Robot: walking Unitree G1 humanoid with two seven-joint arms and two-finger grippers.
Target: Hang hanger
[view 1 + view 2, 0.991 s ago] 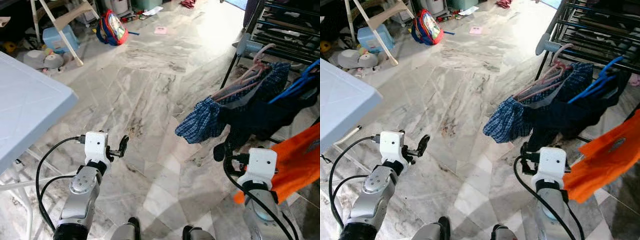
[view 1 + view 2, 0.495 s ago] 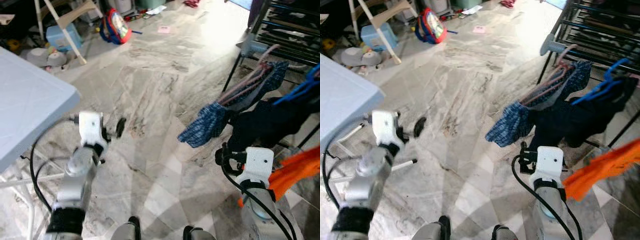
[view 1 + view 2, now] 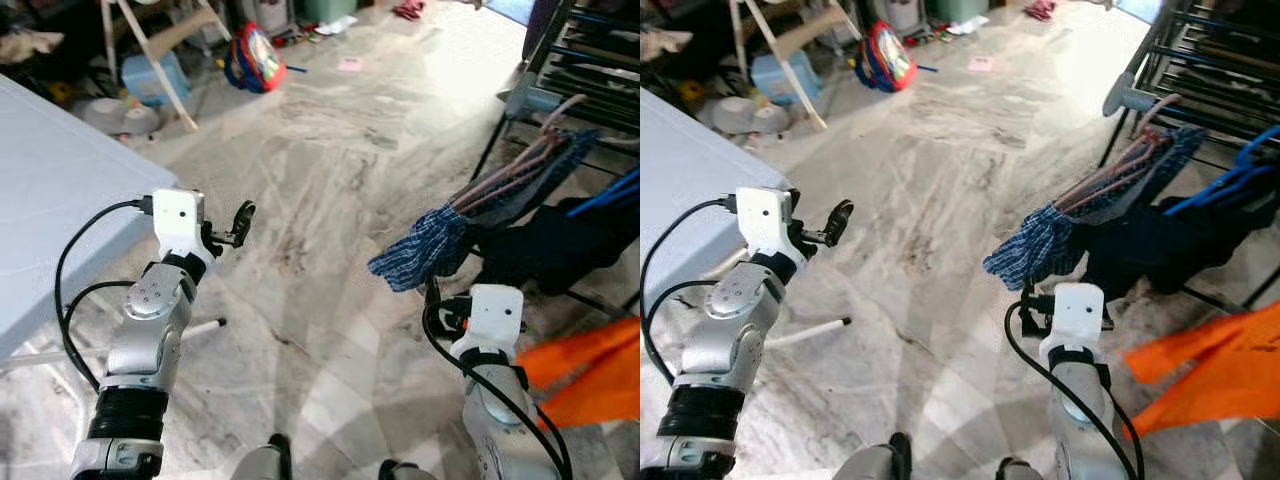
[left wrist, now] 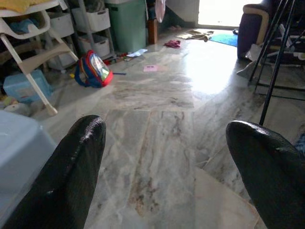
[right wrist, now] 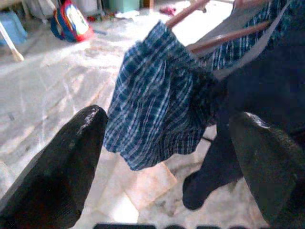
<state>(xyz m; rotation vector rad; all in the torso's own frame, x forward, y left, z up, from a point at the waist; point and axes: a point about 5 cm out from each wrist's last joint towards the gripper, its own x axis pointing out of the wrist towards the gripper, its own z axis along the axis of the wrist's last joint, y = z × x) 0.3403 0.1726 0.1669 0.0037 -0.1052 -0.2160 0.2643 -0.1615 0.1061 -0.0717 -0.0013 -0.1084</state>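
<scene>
A pink hanger (image 3: 510, 170) carrying blue plaid cloth (image 3: 425, 245) hangs from the black drying rack (image 3: 590, 60) at the right. A blue hanger (image 3: 610, 190) with a dark garment (image 3: 560, 245) hangs beside it. My right gripper (image 5: 167, 143) is open and empty, low in front of the plaid cloth (image 5: 162, 100) and not touching it. Its white wrist (image 3: 495, 305) sits just below the cloth's hem. My left gripper (image 3: 240, 222) is open and empty, raised over the bare marble floor, well left of the rack.
A pale table (image 3: 50, 220) stands close on my left. Orange cloth (image 3: 590, 370) hangs at the right by my right arm. A backpack (image 3: 250, 60), a blue bin (image 3: 150, 75) and chair legs (image 3: 160, 50) crowd the far left. Open marble floor lies in the middle.
The whole view has shifted as the camera moved. My left arm has come up a little, still open. The right gripper stays by the plaid cloth.
</scene>
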